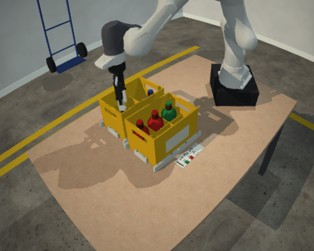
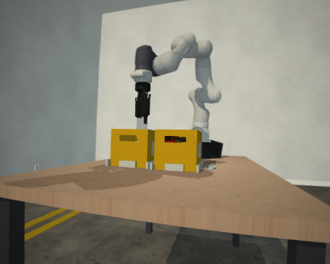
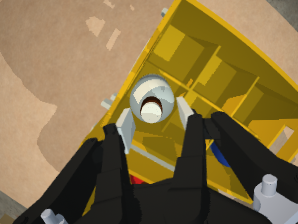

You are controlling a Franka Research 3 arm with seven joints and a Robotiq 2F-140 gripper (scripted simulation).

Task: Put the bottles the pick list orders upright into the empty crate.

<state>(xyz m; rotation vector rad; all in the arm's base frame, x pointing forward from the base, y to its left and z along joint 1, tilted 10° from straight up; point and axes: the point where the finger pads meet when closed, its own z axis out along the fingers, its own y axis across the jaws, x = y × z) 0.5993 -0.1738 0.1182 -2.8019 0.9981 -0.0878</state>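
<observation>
The pick list [image 1: 190,156] lies beside the near crate [image 1: 141,146] [image 2: 177,154], with green, red and white label squares; its numbers are too small to read surely. That crate holds two red-capped bottles [image 1: 155,122] [image 1: 141,129] and a green bottle [image 1: 169,113], all upright. The far crate [image 1: 111,122] [image 2: 119,153] [image 3: 127,82] holds a white-capped bottle [image 3: 151,95] upright in a corner compartment and a blue bottle [image 3: 220,154]. My gripper [image 3: 155,112] [image 2: 141,124] is partly open and empty, pointing down, its fingertips low over the far crate near the white-capped bottle.
The two crates stand side by side, with light blocks [image 1: 141,156] [image 1: 113,131] along their bases. The arm's black base [image 1: 235,94] stands at the table's far right. Dividers [image 3: 200,97] and raised walls surround the bottle compartments.
</observation>
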